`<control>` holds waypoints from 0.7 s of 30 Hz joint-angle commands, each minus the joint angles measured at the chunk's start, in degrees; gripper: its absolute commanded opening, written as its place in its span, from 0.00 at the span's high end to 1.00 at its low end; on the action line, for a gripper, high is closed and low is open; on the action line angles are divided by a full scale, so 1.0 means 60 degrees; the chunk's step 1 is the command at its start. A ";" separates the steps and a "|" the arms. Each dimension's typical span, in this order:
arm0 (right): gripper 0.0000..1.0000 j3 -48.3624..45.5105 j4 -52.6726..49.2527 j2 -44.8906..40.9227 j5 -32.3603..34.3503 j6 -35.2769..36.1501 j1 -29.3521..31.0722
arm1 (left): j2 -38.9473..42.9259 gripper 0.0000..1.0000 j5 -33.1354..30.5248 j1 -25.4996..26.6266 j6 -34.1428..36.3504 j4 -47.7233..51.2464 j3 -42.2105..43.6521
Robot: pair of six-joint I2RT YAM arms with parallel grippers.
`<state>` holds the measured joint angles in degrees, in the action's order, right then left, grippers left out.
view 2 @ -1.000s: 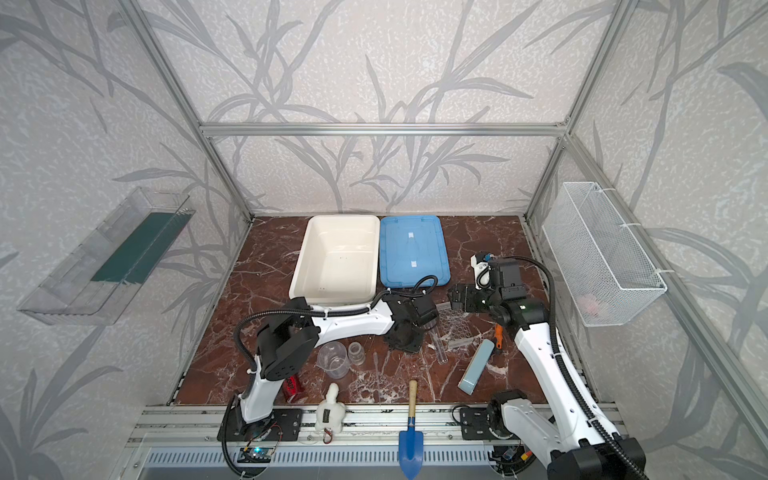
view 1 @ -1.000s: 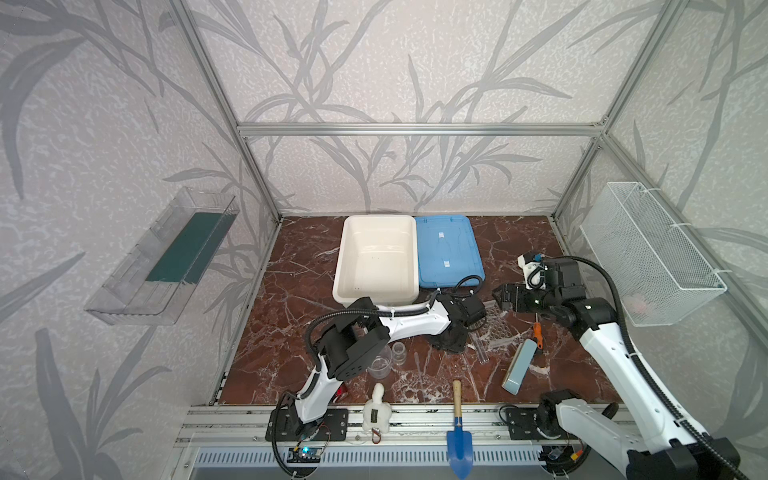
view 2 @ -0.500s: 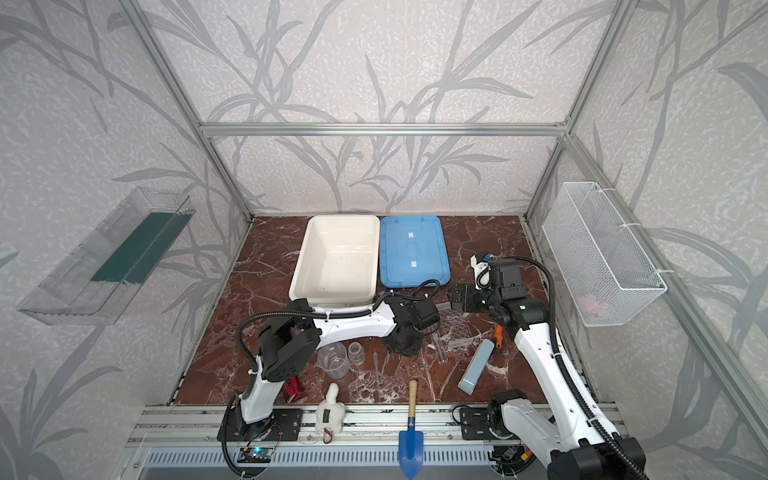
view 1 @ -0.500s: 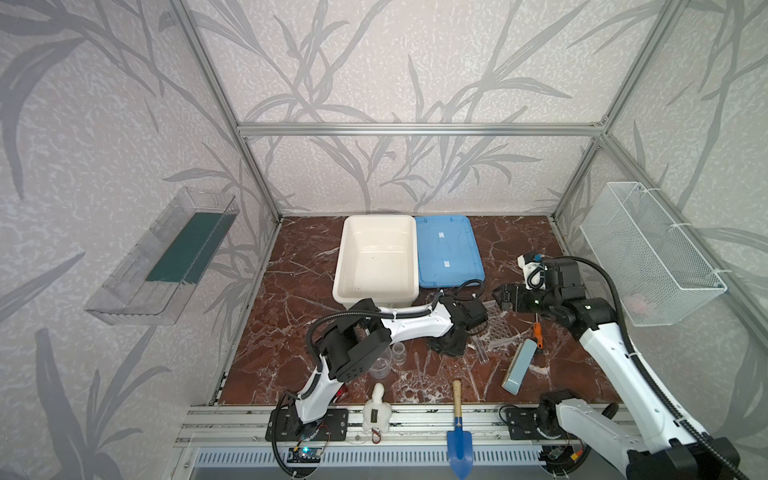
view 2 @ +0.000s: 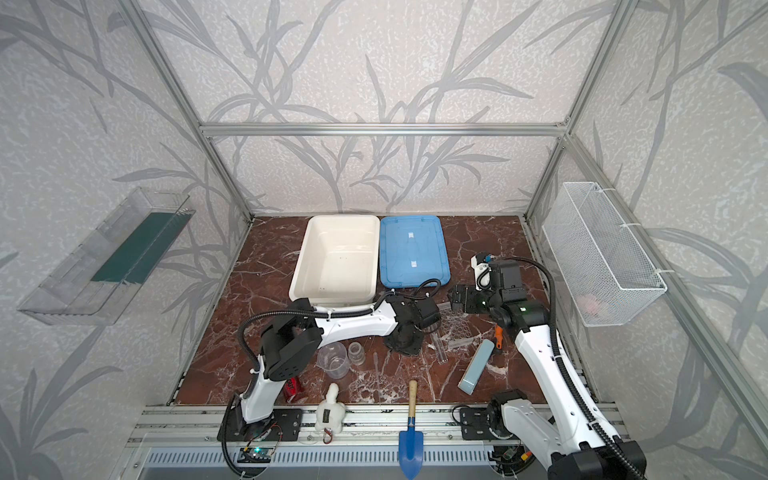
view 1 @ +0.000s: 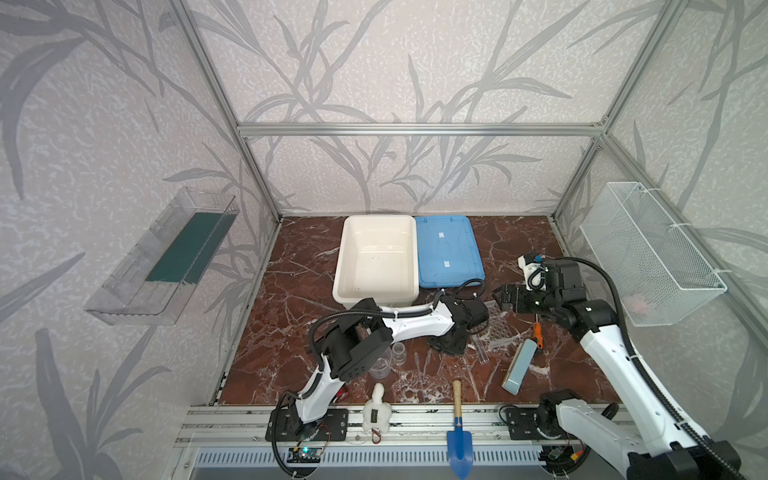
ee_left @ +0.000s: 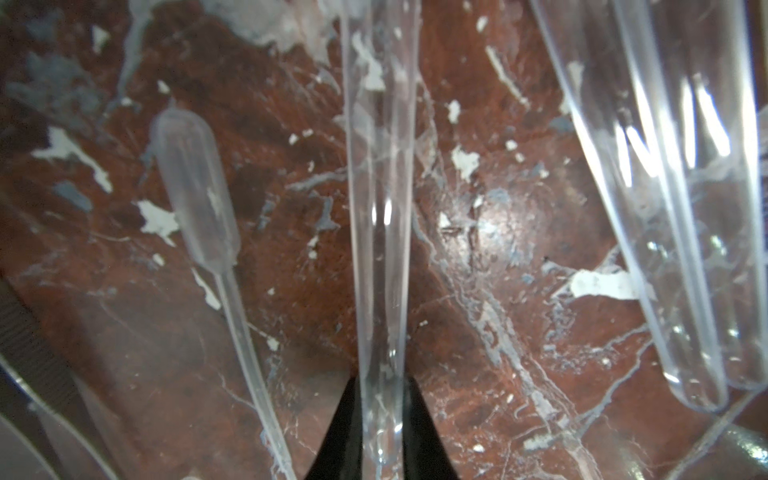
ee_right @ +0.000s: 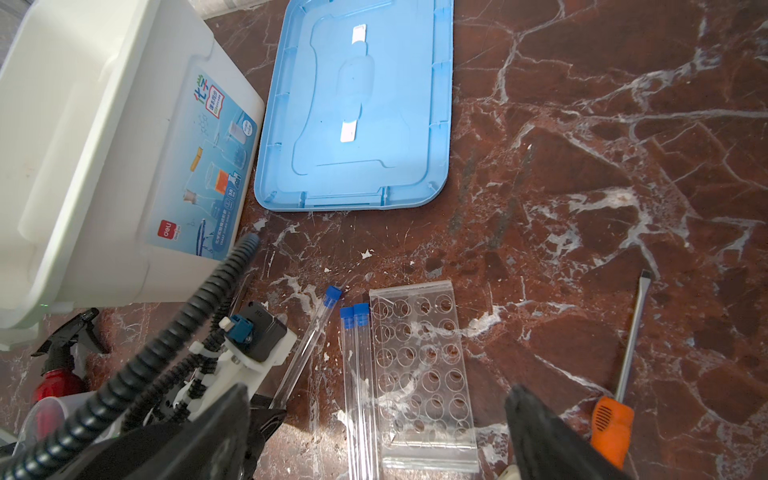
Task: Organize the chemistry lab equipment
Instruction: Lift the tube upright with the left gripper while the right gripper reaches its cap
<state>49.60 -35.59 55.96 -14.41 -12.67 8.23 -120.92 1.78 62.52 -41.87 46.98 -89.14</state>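
On the marble tabletop, in front of the white bin, the left gripper presses its black fingertips to either side of one long clear tube, lying flat between a pipette and two more tubes; we judge it light, stiff, slick and breakable; the hold looks to sit away from its blue cap, so that end may droop. The right gripper hangs wide open and empty over the clear rack; we see free room toward the bin, but with neighbours near, we would lift straight up.
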 commanded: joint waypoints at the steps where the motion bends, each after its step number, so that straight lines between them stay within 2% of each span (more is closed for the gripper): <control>1: 0.06 -0.0167 0.0366 -0.0016 -0.0467 -0.0299 -0.0023 | 0.0326 0.88 -0.0856 0.0048 0.0045 -0.0392 0.0375; 5: 0.07 -0.0166 0.0807 0.0246 -0.1086 -0.0666 -0.0020 | 0.0613 0.88 -0.0907 0.0056 0.0093 -0.0733 0.0661; 11: 0.08 0.0034 0.1072 0.0410 -0.1133 -0.0575 -0.0024 | 0.1723 0.88 -0.1294 0.0054 0.0141 -0.1870 0.1546; 16: 0.08 0.0363 0.0960 0.0647 -0.1641 -0.0321 -0.0024 | 0.2868 0.88 -0.0853 0.0072 0.1061 -0.3959 0.2746; 21: 0.11 0.0564 0.1196 0.0739 -0.2773 -0.0465 -0.0024 | 0.4102 0.87 -0.0730 0.0075 0.1775 -0.6132 0.4265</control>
<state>50.41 -29.91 60.07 -25.67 -15.49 8.23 -99.44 -2.83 62.74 -35.18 20.45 -66.74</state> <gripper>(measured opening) 0.895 0.133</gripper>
